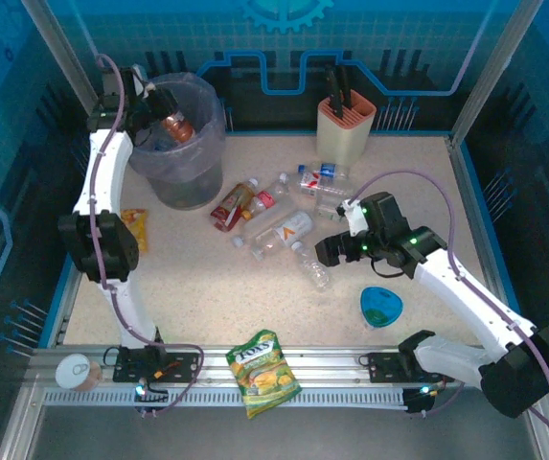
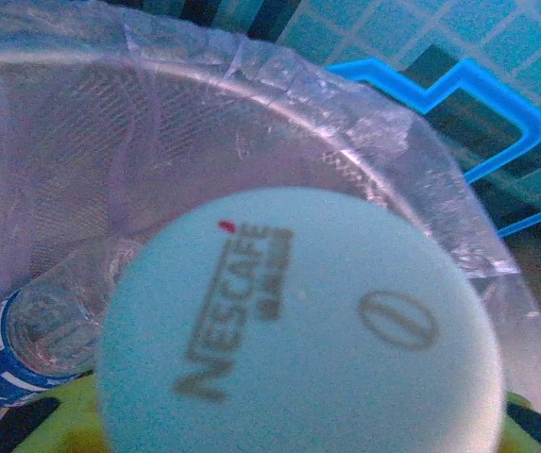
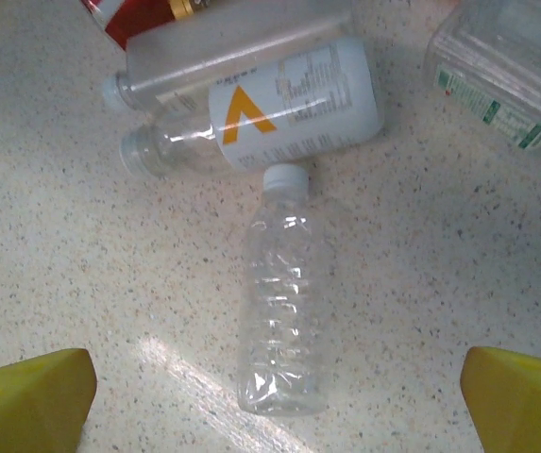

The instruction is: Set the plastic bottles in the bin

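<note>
Left to right: the left gripper grips a brown Nescafe bottle over the bin; the right gripper, fingers spread wide, hovers over a clear bottle lying flat directly ahead, its long axis running between the fingers, cap touching a white-labelled bottle

A blurred Nescafé bottle hides much of the bin; a blue-labelled bottle is cropped.
</note>
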Tool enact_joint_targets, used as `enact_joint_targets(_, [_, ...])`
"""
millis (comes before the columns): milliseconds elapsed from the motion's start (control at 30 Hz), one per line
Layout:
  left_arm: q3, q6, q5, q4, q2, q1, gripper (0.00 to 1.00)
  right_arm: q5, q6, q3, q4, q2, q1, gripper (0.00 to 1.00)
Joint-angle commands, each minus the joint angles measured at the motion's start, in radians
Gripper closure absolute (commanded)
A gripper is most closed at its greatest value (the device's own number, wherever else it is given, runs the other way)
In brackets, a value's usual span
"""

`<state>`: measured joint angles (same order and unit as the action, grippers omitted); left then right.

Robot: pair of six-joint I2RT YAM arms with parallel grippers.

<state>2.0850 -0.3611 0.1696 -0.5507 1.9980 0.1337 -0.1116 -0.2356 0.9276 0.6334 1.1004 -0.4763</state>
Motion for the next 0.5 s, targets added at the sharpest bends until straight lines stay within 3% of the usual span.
enact_joint_targets(0, [0.083,0.066,0.036,-0.095,0.048,-0.002,0.70,0.003,0.010,-0.006,0.039,0.017,0.008,0.00])
enact_joint_targets(167, [0.105,0.099,0.100,-0.162,0.120,-0.001,0.63,0.006,0.038,0.009,0.052,0.088,-0.021,0.01])
enact_joint_targets(333, [0.089,0.119,0.111,-0.166,0.144,-0.002,0.62,0.062,0.059,0.024,0.072,0.189,-0.073,0.01])
enact_joint_targets(467, [0.120,0.123,0.127,-0.187,0.175,-0.002,0.51,0.073,0.040,0.005,0.043,0.265,-0.095,0.01])
